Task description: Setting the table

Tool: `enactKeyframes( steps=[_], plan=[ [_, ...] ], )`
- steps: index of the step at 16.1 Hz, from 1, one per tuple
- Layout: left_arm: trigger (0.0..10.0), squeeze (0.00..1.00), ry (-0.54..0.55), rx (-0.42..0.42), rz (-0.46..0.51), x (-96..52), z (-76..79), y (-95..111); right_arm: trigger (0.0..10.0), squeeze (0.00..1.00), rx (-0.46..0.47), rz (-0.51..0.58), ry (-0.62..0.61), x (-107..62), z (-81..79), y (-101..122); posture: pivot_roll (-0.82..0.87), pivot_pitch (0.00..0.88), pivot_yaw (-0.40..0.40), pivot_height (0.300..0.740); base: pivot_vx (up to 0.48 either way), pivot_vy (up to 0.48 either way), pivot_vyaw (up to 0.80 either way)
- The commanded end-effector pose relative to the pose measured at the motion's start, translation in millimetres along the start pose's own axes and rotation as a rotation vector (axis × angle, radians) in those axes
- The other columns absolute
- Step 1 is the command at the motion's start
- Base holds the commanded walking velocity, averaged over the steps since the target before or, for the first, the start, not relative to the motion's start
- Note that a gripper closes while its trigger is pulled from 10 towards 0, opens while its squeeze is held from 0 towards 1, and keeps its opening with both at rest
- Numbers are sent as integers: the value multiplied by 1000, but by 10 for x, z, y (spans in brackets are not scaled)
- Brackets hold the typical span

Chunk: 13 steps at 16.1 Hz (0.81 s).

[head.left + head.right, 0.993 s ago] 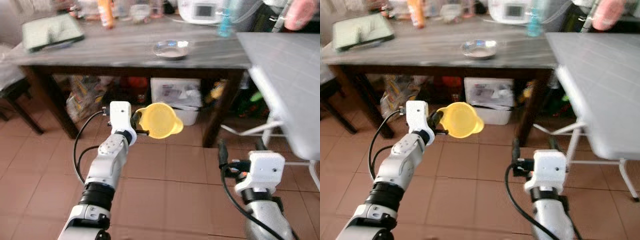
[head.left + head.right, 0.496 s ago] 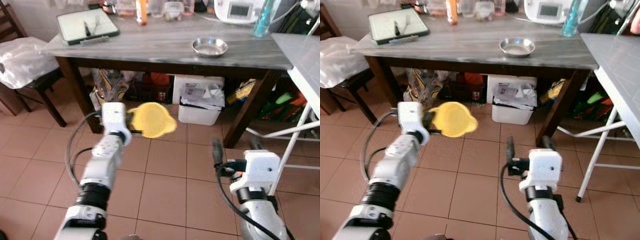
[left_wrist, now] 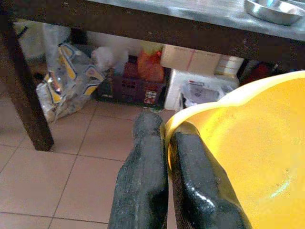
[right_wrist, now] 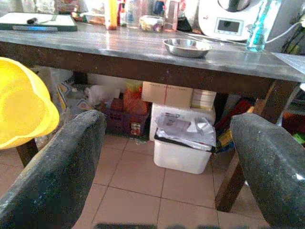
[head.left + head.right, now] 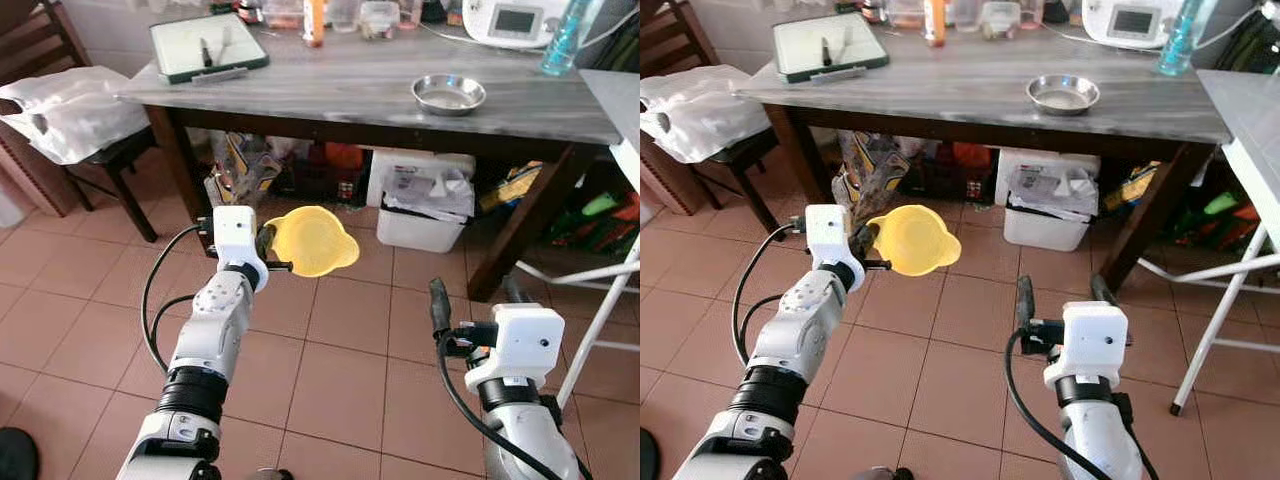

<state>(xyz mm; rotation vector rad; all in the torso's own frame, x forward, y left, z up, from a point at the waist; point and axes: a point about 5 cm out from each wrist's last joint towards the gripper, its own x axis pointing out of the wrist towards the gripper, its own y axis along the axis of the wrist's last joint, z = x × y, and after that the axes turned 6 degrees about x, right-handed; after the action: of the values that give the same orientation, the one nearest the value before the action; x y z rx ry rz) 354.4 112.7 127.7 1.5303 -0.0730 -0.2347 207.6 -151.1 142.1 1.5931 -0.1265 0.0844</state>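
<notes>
My view has swung left toward the grey-topped wooden table (image 5: 330, 85); my left gripper (image 3: 164, 143) still pinches the yellow plastic bowl (image 5: 310, 241), right gripper (image 5: 1060, 290) spread empty, approach continuing.

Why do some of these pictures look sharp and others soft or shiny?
Left eye view: evenly lit and sharp, the yellow bowl crisp in the left gripper. Left wrist view: the bowl and black fingers sit so close that they look soft. Right wrist view: the near fingers blur, and light glares off the table top.
</notes>
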Motion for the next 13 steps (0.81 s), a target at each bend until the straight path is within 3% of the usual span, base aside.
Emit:
enactKeyframes(
  steps=[1, 13],
  plan=[
    [0, 0, -21, 7, 31, -11, 30, 43, 10000, 0, 0, 20, 0, -18, -3, 49, 44, 120, 33, 740, 0, 0, 0],
    [0, 0, -44, 2, 44, -1, 55, 59, 10000, 0, -7, 26, 7, 7, -11, 55, 45, 111, 32, 740, 296, 0, 0]
  ],
)
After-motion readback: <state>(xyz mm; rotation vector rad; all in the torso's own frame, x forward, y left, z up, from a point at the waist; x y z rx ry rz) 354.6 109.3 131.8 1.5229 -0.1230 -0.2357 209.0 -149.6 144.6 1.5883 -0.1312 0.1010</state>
